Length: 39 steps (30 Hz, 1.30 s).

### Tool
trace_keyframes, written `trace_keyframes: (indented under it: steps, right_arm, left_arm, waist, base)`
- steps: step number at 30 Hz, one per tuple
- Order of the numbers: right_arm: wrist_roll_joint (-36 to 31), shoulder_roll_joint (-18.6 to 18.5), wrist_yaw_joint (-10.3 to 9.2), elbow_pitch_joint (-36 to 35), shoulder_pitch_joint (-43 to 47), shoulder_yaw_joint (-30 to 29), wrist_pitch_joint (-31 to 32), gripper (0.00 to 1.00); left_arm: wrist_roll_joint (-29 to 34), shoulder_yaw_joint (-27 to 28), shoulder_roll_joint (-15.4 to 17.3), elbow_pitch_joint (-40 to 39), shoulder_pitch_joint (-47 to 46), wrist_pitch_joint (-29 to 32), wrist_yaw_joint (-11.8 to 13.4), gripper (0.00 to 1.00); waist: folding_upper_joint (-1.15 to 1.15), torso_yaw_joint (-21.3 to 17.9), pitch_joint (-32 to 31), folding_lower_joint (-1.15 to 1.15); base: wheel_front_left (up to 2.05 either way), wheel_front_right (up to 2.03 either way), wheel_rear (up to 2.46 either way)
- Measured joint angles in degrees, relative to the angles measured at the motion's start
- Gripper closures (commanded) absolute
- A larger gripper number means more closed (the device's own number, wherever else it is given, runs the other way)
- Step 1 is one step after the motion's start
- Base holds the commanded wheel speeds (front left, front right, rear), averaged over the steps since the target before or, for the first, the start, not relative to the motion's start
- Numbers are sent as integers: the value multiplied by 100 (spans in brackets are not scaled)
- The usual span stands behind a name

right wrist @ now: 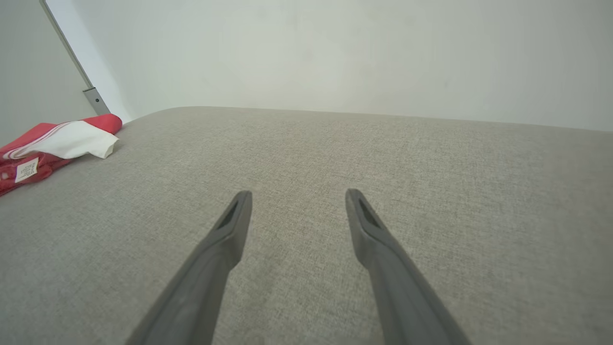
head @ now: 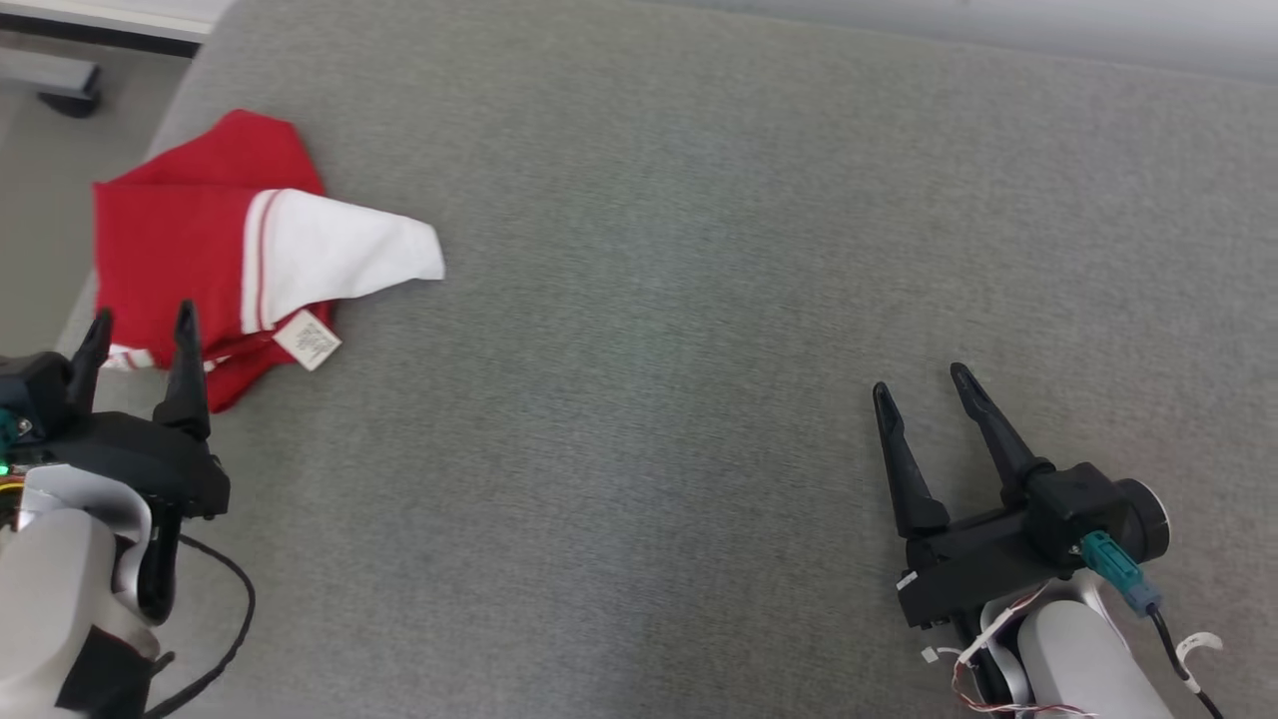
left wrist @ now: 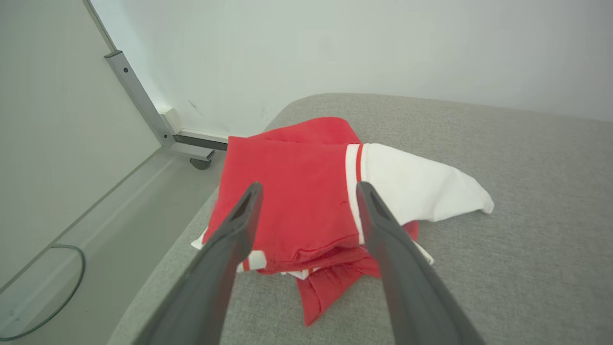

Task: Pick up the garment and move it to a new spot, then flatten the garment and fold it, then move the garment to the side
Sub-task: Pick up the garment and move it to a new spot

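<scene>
The garment is a red piece with a white striped sleeve and a white care label, lying folded and bunched at the far left of the grey fabric surface. In the left wrist view the garment lies just beyond the fingertips, its white sleeve pointing right. My left gripper hovers at the garment's near edge, open, nothing between its fingers. At the lower right my right gripper stands open over bare fabric, far from the garment, which lies at the left edge of its wrist view.
The grey surface ends in a rounded edge right beside the garment on the left. Beyond it lie a pale floor, a metal frame leg with a caster and a cable. A pale wall stands behind.
</scene>
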Motion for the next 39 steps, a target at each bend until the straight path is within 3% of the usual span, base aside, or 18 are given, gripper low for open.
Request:
trace_keyframes:
  steps: [8, 15, 30, 31, 35, 39]
  right_arm:
    - [2, -98, 1, -56, -2, -82, 0, 0]
    - [2, -172, 1, -92, 24, -132, -2, 0]
    - [-43, -199, 1, -130, 41, -213, -5, 0]
    - [-43, -198, 1, -131, 41, -227, -8, 0]
    - [-44, -197, 1, -112, 39, -259, -9, 0]
    - [-45, -190, 1, -66, 20, -249, -9, 0]
  left_arm:
    - [-481, -445, 111, 492, -208, 0, 0, 0]
    - [-504, -635, 152, 653, -260, 0, 0, 0]
    - [33, -227, 29, 880, -444, 0, 219, 2]
    - [66, -204, 14, 883, -467, 0, 237, 43]
    - [138, -81, -65, 929, -511, 0, 283, 100]
    - [234, 1, -96, 1043, -509, 0, 358, 100]
  waist:
    - [0, -376, 214, -1]
    - [0, -533, 311, -1]
    - [0, -662, 447, -2]
    - [-1, -664, 458, -2]
    - [-1, -661, 464, -2]
    - [0, -657, 432, -2]
  base:
    - [0, 0, 0]
    - [0, 0, 0]
    - [0, 0, 0]
    - [0, 0, 0]
    - [0, 0, 0]
    - [0, 0, 0]
